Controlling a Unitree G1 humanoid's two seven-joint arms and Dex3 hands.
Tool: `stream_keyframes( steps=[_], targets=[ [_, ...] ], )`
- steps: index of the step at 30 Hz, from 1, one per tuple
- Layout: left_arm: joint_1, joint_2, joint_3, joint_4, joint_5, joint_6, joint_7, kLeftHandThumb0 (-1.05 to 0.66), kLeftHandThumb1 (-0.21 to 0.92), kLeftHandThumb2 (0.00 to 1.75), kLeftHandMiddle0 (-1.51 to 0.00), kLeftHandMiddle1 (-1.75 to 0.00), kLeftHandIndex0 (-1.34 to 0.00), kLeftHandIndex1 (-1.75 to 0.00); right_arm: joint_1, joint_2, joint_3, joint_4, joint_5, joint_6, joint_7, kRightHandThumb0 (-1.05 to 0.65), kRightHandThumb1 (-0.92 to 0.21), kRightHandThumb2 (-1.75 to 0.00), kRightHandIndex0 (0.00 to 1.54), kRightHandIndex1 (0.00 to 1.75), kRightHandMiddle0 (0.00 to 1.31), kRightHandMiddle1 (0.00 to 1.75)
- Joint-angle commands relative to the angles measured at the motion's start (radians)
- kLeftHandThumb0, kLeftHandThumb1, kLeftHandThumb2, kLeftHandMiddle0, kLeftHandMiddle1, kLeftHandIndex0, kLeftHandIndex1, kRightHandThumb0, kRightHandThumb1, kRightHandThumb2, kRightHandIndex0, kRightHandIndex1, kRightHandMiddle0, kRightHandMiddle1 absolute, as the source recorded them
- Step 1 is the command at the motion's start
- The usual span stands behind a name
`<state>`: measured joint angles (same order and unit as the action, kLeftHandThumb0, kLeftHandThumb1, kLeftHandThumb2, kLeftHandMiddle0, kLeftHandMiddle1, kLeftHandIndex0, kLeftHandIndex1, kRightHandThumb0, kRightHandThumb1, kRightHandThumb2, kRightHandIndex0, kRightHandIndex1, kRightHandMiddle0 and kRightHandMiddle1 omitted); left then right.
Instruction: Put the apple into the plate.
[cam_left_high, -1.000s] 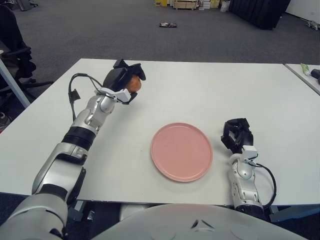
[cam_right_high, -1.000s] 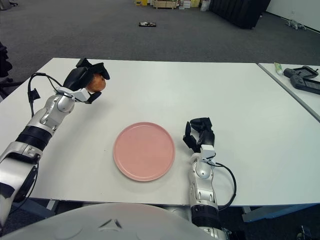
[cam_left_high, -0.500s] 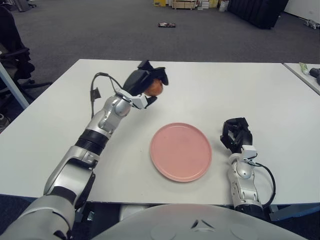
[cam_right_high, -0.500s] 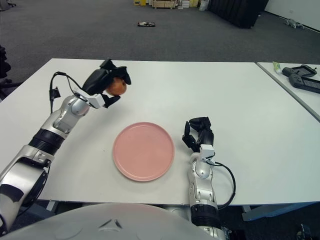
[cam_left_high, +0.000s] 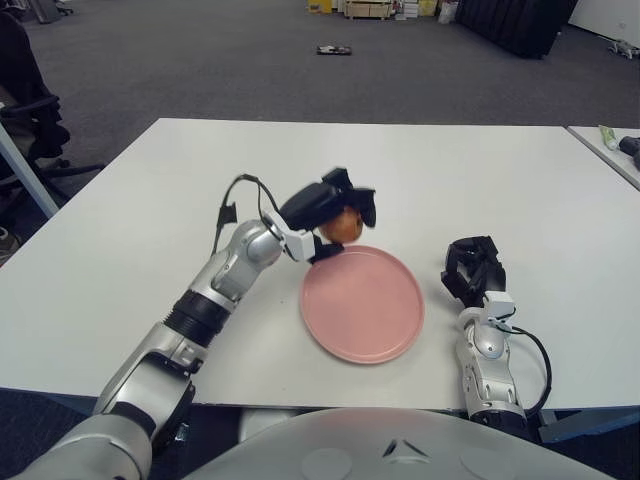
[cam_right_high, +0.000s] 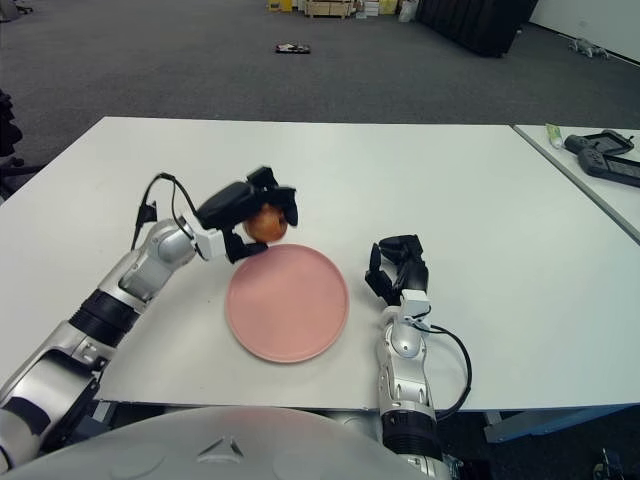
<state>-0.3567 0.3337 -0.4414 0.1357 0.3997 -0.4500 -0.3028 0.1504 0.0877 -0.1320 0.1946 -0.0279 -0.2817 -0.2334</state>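
I hold the apple (cam_left_high: 344, 225) in my left hand (cam_left_high: 325, 208), three black fingers (cam_left_high: 362, 198) curled over its top and sides, clamped on it. The apple hangs just above the far-left rim of the pink plate (cam_left_high: 363, 303), at approx. 11 o'clock on the plate; it doesn't look to be touching the plate yet.

The plate sits flat on the white table (cam_left_high: 450, 180), near the front edge, centre. My left arm reaches in from 7 o'clock, w/ a black cable looping off the wrist.

My right hand (cam_left_high: 473, 270) shows just beside the plate at its 3 o'clock. Its fingers look curled in and hold nothing; whether it touches the table I can't tell.

How the apple should handle, my judgement: it's round, stiff, smooth-skinned, of moderate weight. It won't give under my fingers, so the hold depends on wrapping past its widest part, not on squeezing. The skin is likely a bit slippery vs. my hard fingertips, and hard squeezing could bruise it. Best hold is what I have: fingers over the top and round the sides, w/ the underside free to meet the plate first.

Being round, it will roll if let go from a height or near the rim. The plate is shallow w/ a low lip, so I'd carry it toward the plate's middle, lower till it touches, then part my fingers.

Far off at approx. 2 o'clock, a second table edge (cam_right_high: 590, 160) carries a dark controller-like thing (cam_right_high: 600, 145).
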Motion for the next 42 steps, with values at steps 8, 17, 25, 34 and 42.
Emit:
stream_keyframes(
  steps=[8,17,25,34,42],
  targets=[
    [-0.051,0.0,-0.093,0.172,0.031,-0.132,-0.114,0.0,0.09,1.56,-0.68,-1.75,-0.67,-1.69,0.025,0.005,-0.005,0.027,0.002,0.021,-0.006,-0.37,-0.71,-0.81,0.56,1.31,0.31,1.75],
    [-0.043,-0.005,-0.135,0.264,0.027,-0.214,-0.164,0.0,0.09,1.57,-0.66,-1.75,-0.65,-1.74,0.031,0.002,-0.004,0.015,0.0,0.035,-0.009,-0.37,-0.73,-0.79,0.54,1.3,0.3,1.75],
    [-0.04,-0.006,-0.141,0.295,0.039,-0.209,-0.18,0.0,0.11,1.55,-0.65,-1.75,-0.64,-1.74,0.029,-0.001,-0.005,0.013,-0.001,0.048,-0.012,-0.37,-0.75,-0.76,0.54,1.3,0.29,1.75],
    [-0.08,0.014,-0.155,0.297,0.06,-0.177,-0.239,-0.19,0.34,1.23,-0.31,-1.72,-0.3,-1.59,0.028,0.001,-0.006,0.014,0.004,0.047,-0.011,-0.37,-0.75,-0.76,0.55,1.31,0.29,1.75],
    [-0.15,0.031,-0.198,0.333,0.001,-0.192,-0.419,-0.72,0.69,0.73,-0.02,-0.13,-0.02,-0.11,0.027,-0.005,-0.003,0.019,0.003,0.039,-0.001,-0.37,-0.73,-0.79,0.55,1.31,0.3,1.75]
  ],
)
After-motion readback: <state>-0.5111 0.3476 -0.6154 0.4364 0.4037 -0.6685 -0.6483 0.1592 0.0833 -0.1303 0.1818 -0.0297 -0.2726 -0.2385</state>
